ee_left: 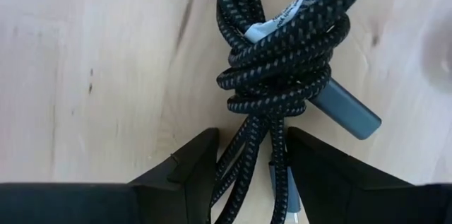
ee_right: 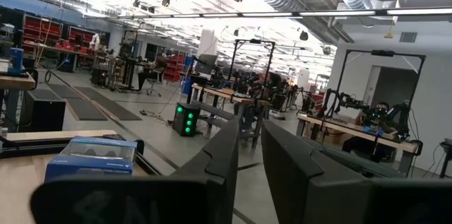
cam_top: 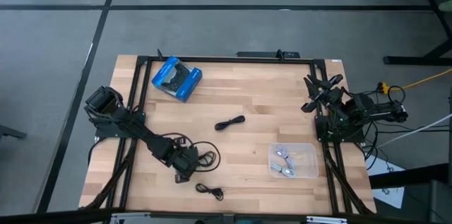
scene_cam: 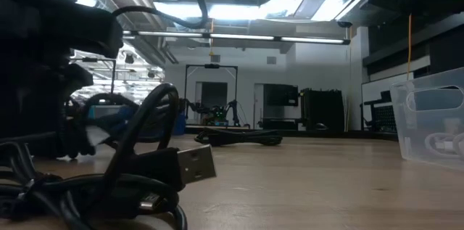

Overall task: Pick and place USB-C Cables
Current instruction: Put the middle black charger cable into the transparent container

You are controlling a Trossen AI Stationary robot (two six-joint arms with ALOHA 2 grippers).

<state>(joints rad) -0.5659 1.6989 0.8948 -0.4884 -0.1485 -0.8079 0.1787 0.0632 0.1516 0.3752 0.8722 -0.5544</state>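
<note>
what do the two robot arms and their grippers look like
Both arms are dark, nearly black, built of jointed segments. The left arm has thin black wiring along it; its left gripper has two wedge-shaped matte black fingers. The right arm carries green lights, and the right gripper has flat dark fingers.

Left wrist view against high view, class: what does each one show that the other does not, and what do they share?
Only the left wrist view shows the knotted braid and white label of the black cable between the open left pincer.
Only the high view shows the blue package, the clear tray holding silvery cables, two more black cables and the right pincer raised at the table's edge.
Both show the wooden table.
</note>
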